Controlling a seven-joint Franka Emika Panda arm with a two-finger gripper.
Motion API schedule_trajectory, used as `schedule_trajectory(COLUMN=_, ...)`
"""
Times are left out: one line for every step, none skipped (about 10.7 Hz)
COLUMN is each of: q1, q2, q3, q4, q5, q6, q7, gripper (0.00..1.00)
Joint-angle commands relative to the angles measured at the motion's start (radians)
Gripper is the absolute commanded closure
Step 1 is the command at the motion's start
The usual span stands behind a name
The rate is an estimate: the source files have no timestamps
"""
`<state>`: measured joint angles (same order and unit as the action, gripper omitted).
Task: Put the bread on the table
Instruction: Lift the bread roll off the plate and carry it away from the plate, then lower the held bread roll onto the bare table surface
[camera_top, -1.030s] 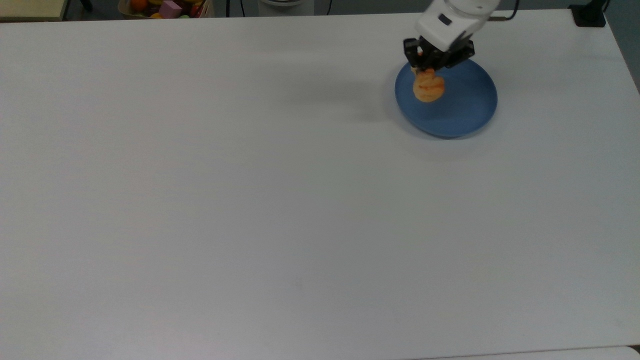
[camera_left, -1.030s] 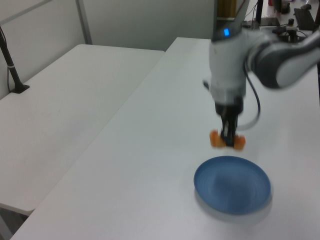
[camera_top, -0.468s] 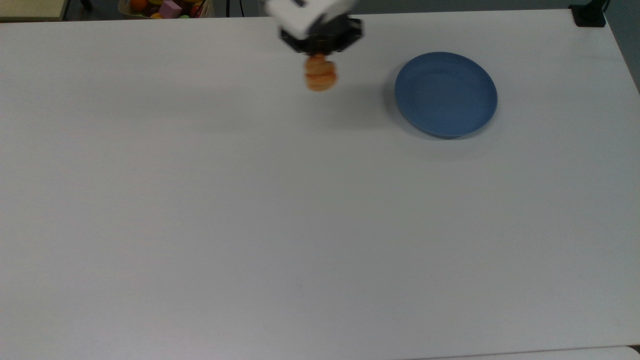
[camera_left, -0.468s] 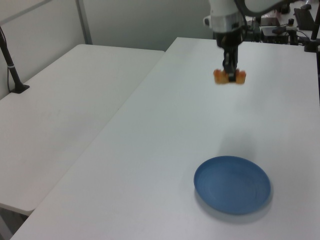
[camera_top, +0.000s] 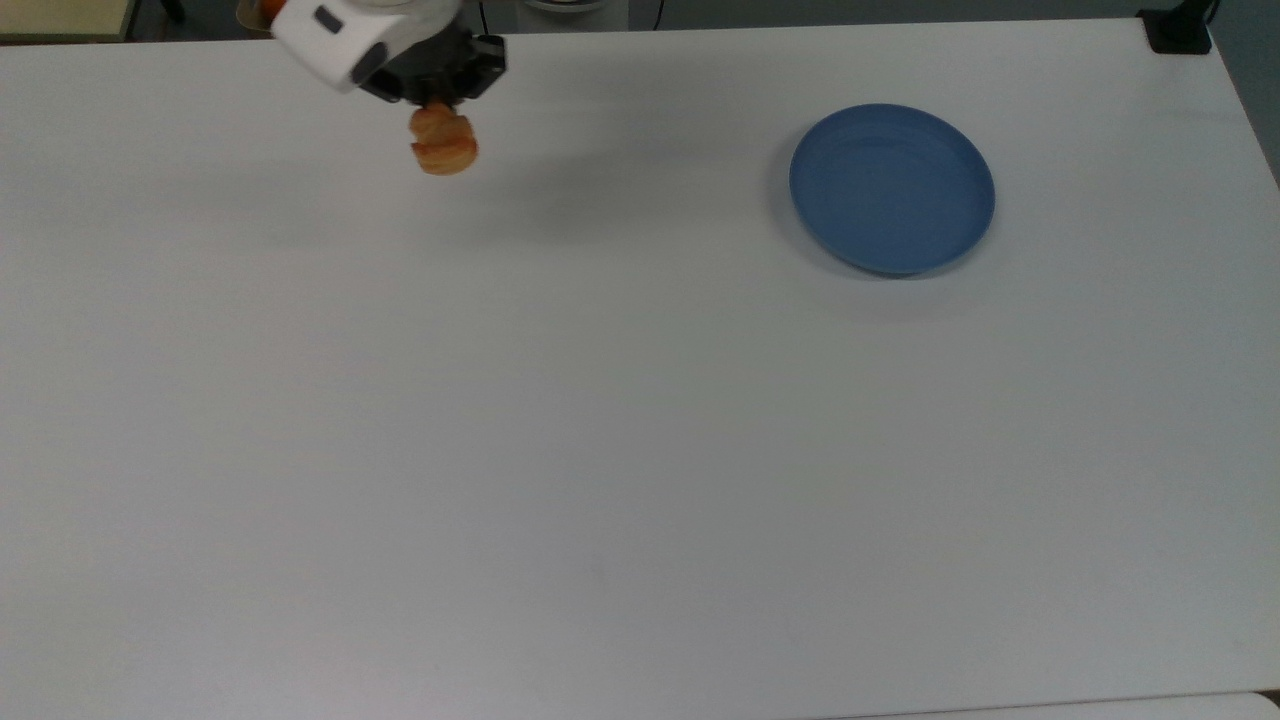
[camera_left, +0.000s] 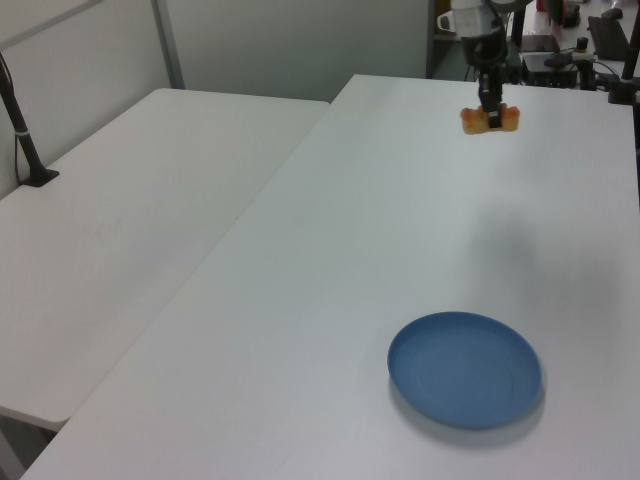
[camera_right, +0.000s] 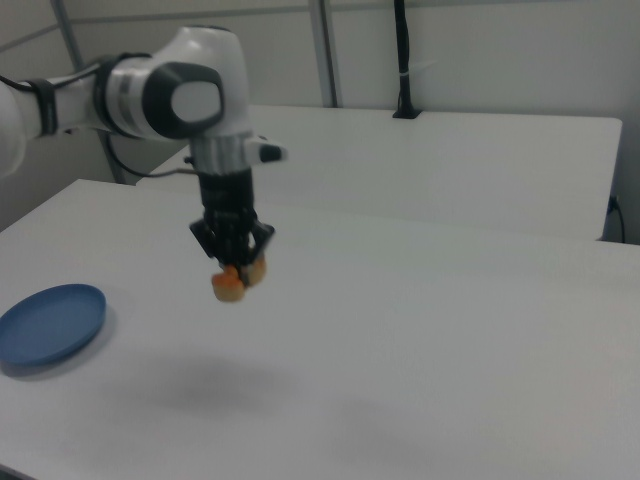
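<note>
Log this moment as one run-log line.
gripper: shut on bread | bread: held above table, not set down | blue plate: bare

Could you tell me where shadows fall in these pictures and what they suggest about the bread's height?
Right view: a soft shadow lies on the table well below the bread, so it hangs clear in the end effector. Top view: a faint smear beside the bread; a thin crescent hugs the blue plate. Left view: a diffuse grey patch on the table.

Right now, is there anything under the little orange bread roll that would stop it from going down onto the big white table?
No. The gripper holds the golden-orange bread roll in the air above bare white table. The round blue plate sits well off toward the top view's right.
</note>
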<state>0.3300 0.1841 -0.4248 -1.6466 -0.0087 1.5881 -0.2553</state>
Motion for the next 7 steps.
schedule_trajectory(q1=-0.015, q2=-0.031, q3=-0.048, q4=-0.204, q5=0.013, q6=0.276, q7=-0.059, gripper=0.98)
schedule_trajectory(q1=-0.023, q2=-0.028, q3=-0.043, q4=-0.269, q5=0.009, q6=0.365, q7=-0.059, gripper=0.97)
schedule_trajectory(q1=-0.025, q2=-0.023, q3=-0.04, q4=-0.307, q5=0.006, q6=0.424, q7=-0.059, gripper=0.95)
schedule_trajectory(q1=-0.025, q2=-0.015, q3=-0.037, q4=-0.327, q5=0.006, q6=0.458, q7=-0.056, gripper=0.95)
schedule_trajectory(q1=-0.025, q2=0.003, q3=-0.034, q4=-0.341, q5=0.006, q6=0.476, q7=-0.052, gripper=0.93)
schedule_trajectory(q1=-0.025, q2=0.027, q3=-0.02, q4=-0.349, q5=0.006, q6=0.501, q7=-0.047, gripper=0.9)
schedule_trajectory(q1=-0.029, q2=0.047, q3=-0.012, q4=-0.358, q5=0.006, q6=0.525, q7=-0.044, gripper=0.86)
